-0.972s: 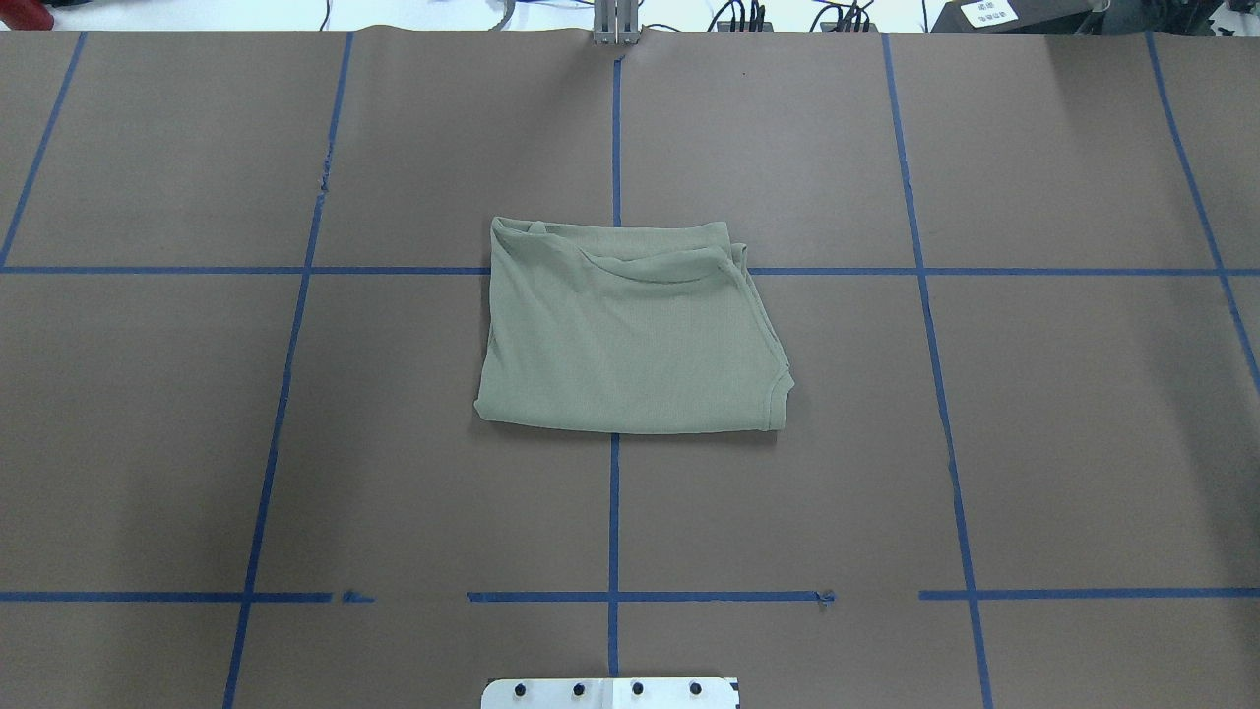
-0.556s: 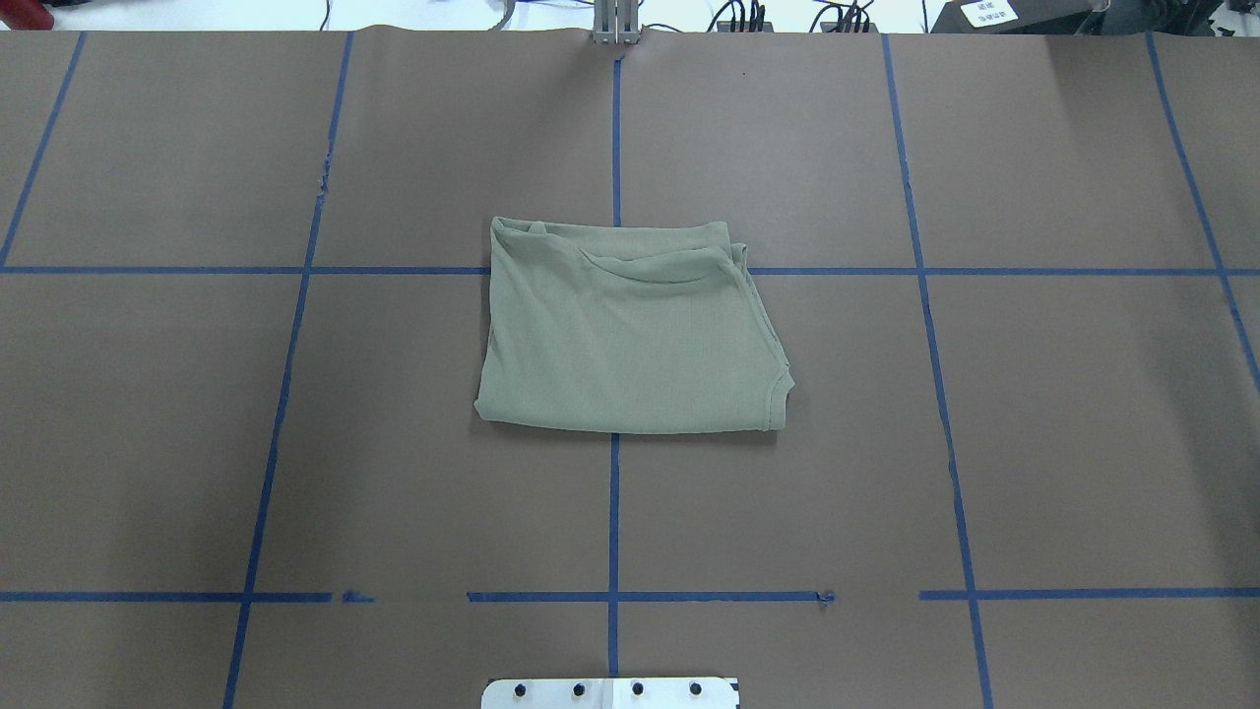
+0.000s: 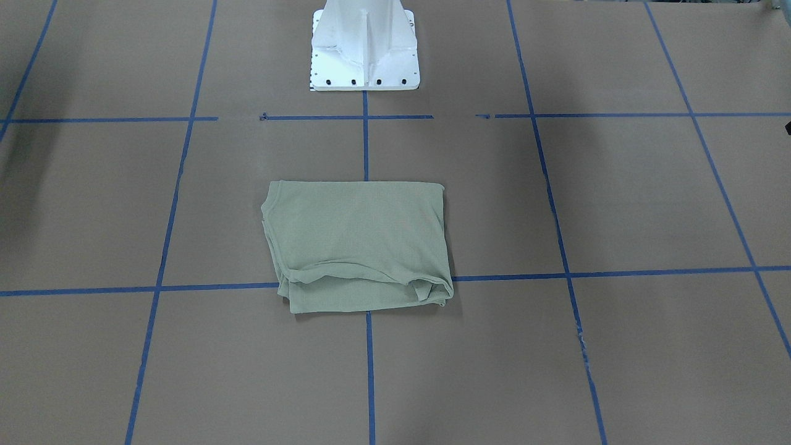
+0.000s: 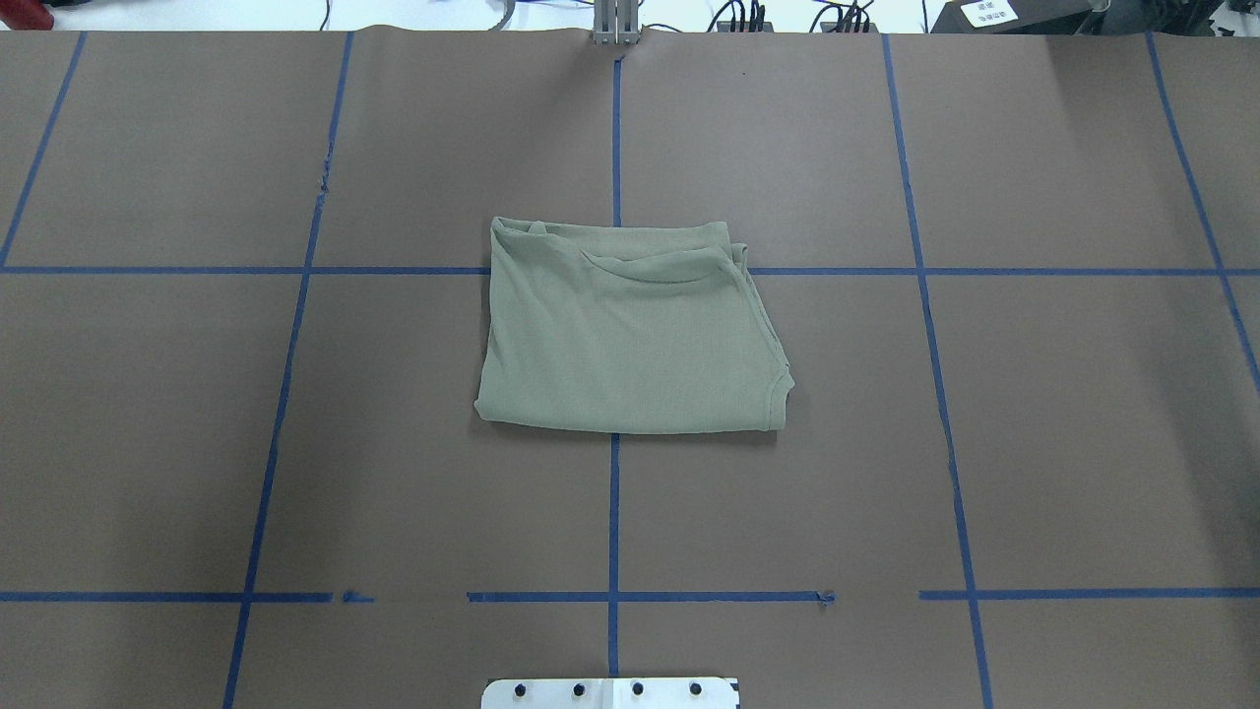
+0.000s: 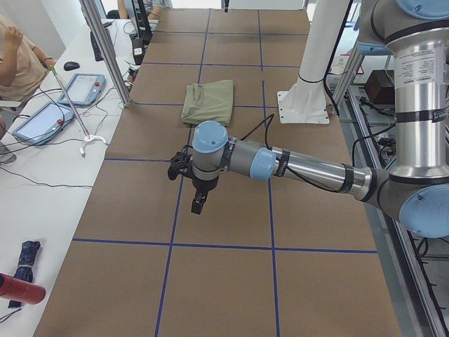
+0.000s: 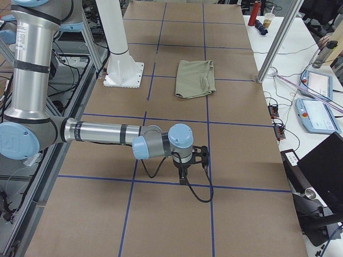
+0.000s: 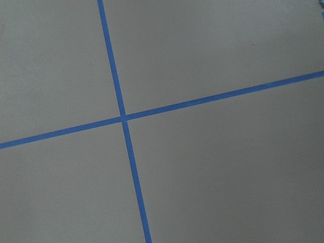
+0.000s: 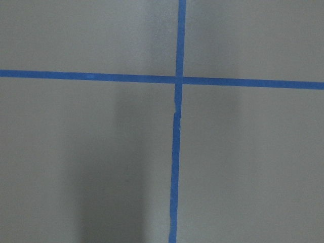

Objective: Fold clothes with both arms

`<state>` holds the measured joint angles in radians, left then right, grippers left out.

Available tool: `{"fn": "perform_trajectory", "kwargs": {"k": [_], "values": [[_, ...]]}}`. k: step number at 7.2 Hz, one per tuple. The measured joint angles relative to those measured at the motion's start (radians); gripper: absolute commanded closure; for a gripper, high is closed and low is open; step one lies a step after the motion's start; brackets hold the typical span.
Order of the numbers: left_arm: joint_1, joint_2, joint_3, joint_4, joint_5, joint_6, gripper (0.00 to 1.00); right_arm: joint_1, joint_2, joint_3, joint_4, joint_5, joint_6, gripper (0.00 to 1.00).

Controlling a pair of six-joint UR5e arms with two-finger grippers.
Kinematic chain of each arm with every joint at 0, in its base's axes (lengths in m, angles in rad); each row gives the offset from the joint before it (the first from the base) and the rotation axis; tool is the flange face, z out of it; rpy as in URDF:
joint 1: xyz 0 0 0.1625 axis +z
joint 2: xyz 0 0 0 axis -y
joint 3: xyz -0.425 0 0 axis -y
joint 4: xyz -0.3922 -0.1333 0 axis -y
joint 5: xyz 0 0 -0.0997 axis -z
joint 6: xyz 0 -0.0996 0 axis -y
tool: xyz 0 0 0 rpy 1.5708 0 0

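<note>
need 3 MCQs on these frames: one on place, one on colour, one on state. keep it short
1. Where does the shirt lie?
A. inside one square, off all tape
B. at the far edge
C. over a tape crossing

2. What colour is the tape?
A. red
B. blue
C. yellow

3. How is the shirt?
A. folded into a rectangle
B. spread out, sleeves wide
C. hanging off the edge

Answers:
1 C, tape lines run under it from all four sides.
2 B, every line is blue.
3 A, layered edges show and no sleeve sticks out.
</note>
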<state>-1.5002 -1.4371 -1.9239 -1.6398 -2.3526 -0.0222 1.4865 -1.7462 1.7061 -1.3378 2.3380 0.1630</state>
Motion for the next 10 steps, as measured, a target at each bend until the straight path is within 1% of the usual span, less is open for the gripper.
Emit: {"fn": "perform_trajectory", "kwargs": {"k": [3, 5, 7, 10], "values": [[-0.026, 0.007, -0.009, 0.005, -0.08, -0.001, 0.01, -0.039, 0.01, 0.034, -0.044, 0.008, 0.002, 0.0], [-0.034, 0.021, -0.002, 0.001, -0.114, 0.006, 0.01, -0.058, 0.062, 0.033, -0.115, -0.002, 0.001, 0.0], [-0.035, 0.022, 0.002, -0.001, -0.125, 0.009, 0.01, -0.042, 0.099, 0.037, -0.163, -0.006, 0.0, 0.0], [-0.037, 0.05, 0.012, 0.004, -0.118, 0.003, 0.01, -0.033, 0.103, 0.044, -0.171, -0.024, -0.001, 0.0]]}}
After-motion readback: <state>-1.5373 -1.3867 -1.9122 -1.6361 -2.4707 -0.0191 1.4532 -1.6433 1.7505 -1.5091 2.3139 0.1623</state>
